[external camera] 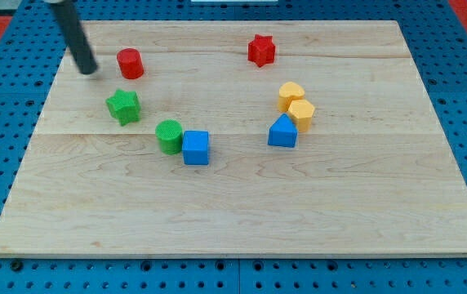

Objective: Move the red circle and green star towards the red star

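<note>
Red circle point(130, 63) sits near the counter's point(233, 212) top left with my tip point(89, 70) just to its left, no fingers showing, the green star point(123, 106) below it, the red star point(261, 51) well right.

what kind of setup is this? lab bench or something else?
Likely a robot lab tabletop rig: a wooden board lies on a blue perforated base, small coloured blocks such as the red star are scattered over it, and my tip sits just left of the red circle.
</note>
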{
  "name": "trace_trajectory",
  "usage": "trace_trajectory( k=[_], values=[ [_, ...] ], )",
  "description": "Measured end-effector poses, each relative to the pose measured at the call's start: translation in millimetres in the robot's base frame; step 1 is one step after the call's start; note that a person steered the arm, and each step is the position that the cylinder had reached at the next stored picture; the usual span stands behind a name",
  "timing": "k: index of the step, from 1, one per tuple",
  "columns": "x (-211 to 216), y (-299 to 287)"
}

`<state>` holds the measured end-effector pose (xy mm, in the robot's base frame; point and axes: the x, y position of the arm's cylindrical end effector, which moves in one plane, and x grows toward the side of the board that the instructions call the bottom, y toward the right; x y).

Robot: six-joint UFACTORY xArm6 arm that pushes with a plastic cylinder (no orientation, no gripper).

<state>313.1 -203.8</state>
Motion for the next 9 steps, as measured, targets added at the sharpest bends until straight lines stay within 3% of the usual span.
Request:
trace_trajectory(
  k=[1, 2, 3, 4, 5, 6, 7, 8, 9],
  values=[
    [-9, 58],
    [12, 8],
    [73, -45],
    [121, -9],
    [109, 42],
    [78, 58],
    [108, 61],
    [95, 132],
    [27, 156]
  ],
)
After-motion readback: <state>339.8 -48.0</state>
